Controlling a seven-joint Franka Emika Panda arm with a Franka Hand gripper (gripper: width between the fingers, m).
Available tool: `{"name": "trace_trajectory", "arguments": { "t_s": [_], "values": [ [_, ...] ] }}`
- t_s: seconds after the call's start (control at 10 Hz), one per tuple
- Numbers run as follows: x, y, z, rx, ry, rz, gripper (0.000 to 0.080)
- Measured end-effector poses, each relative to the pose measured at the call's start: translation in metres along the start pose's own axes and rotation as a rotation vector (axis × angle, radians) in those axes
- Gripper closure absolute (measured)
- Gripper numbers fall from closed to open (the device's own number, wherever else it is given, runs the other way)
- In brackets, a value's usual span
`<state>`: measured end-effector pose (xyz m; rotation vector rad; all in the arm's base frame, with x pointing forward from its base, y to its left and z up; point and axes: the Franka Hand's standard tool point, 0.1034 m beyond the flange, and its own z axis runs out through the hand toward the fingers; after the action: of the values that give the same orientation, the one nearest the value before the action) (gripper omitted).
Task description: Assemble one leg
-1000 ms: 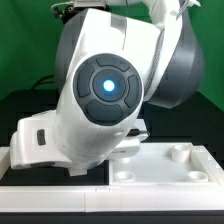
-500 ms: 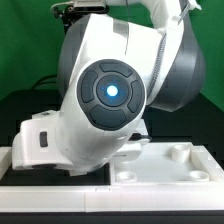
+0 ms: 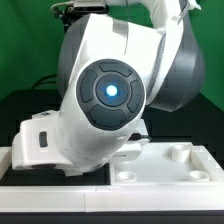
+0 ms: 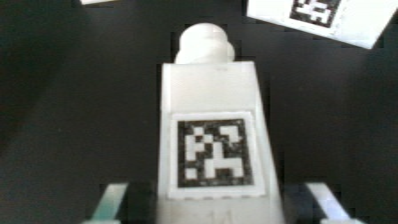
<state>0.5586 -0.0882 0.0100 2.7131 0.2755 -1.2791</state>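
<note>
Black tabletop point(image 4: 63, 110) behind, straddles the leg point(image 4: 214, 125) with the pincer point(image 4: 219, 205), one finger each side of it, closed on it, risks the leg tilting or slipping if contact proves loose.

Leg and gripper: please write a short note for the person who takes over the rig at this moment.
Gripper: closed, one finger on each side of the leg.
Leg: lengthwise between the jaws, tag facing the wrist camera, rounded peg end pointing away.
Panel: at the exterior view's lower right. The sockets in view are empty, and the arm hides the rest.
Done: gripper lined up on the leg.
Left: carry the leg to a socket, fit it.
</note>
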Motion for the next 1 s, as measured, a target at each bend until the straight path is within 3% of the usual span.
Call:
{"name": "trace_trajectory", "arguments": {
  "t_s": [0.1,0.2,0.3,0.4,0.5,0.6,0.7,0.9,1.0],
  "values": [
    [-0.003,0.003,-0.009,0.000,0.016,-0.002,0.0514],
    [-0.011,0.002,-0.030,-0.008,0.073,-0.013,0.0514],
    [-0.028,-0.005,-0.044,-0.005,0.090,-0.019,0.0514],
    [-0.032,-0.012,-0.059,0.005,0.152,0.000,0.0514],
    [-0.043,-0.028,-0.089,0.009,0.295,0.036,0.0514],
    [-0.058,-0.044,-0.097,0.018,0.335,0.078,0.0514],
    [-0.050,-0.052,-0.106,0.005,0.426,0.087,0.0514],
    [-0.043,-0.044,-0.107,-0.013,0.576,0.067,0.0514],
    [-0.043,-0.049,-0.107,-0.002,0.621,0.086,0.0514]
  ]
}}
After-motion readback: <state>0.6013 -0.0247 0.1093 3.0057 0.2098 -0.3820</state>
